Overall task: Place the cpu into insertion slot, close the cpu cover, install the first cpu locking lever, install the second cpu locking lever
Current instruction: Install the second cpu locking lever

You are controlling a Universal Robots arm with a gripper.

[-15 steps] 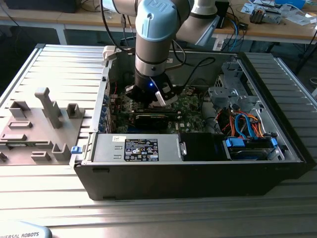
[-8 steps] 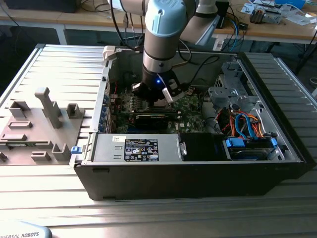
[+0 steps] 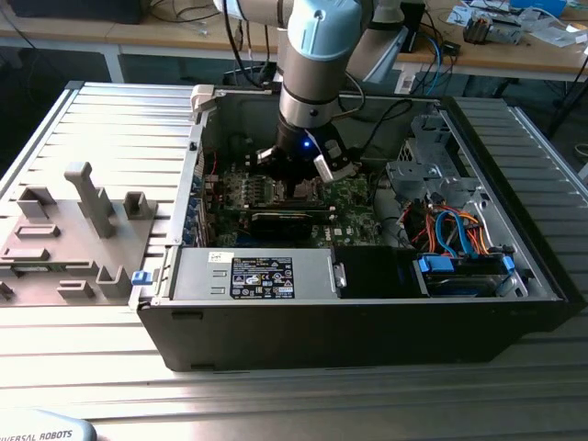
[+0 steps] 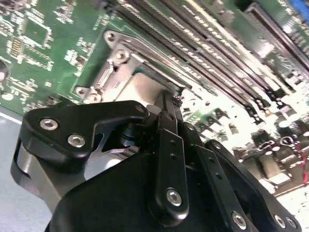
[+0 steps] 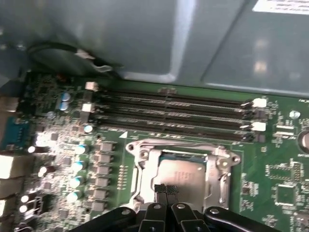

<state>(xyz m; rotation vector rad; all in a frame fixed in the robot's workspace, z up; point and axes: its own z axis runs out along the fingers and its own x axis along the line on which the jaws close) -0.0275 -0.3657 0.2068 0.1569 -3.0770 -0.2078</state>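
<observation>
The black two-finger gripper [image 5: 167, 192] has its fingers pressed together, empty, tips on the flat silver-grey square cpu [image 5: 182, 175]. This chip lies in the silvery-rimmed insertion slot [image 5: 140, 159] mid-motherboard; gentle straight pressing seems wise for seating

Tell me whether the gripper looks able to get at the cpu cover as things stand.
Probably yes. The gripper hangs right at the cpu cover inside the opened case, and nothing stands between them in the first wrist view.

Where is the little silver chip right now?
The cpu sits in the insertion slot on the green board, just below the long memory slots in the first wrist view, with the gripper right at its edge.
</observation>
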